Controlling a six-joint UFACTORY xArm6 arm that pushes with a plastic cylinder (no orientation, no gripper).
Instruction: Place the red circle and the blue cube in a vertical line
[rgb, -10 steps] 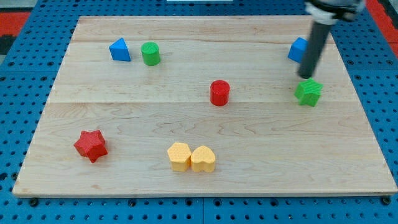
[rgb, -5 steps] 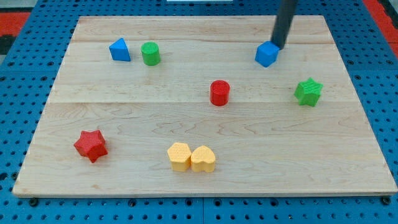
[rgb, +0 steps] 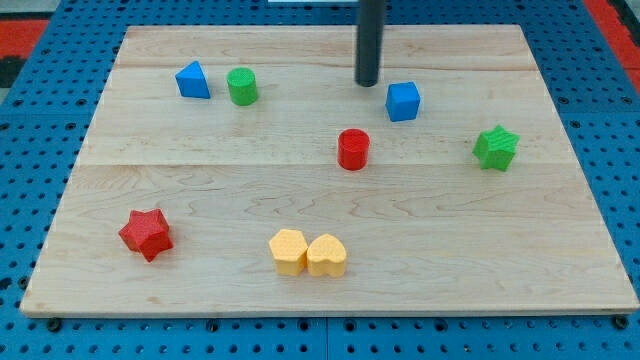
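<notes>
Rod (rgb: 369, 40) cut off at the view's top, tip (rgb: 367, 82) near blue cube (rgb: 403, 101).

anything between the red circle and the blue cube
No, only bare board lies between the red circle and the blue cube in the camera view.

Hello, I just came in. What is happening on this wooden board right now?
A robot arm with a dark rod is pushing blocks to line up the red circle and the blue cube vertically. My tip is just to the view's left of the cube and slightly above it, not touching it. The cube sits up and to the right of the circle, so they are not yet aligned.
</notes>
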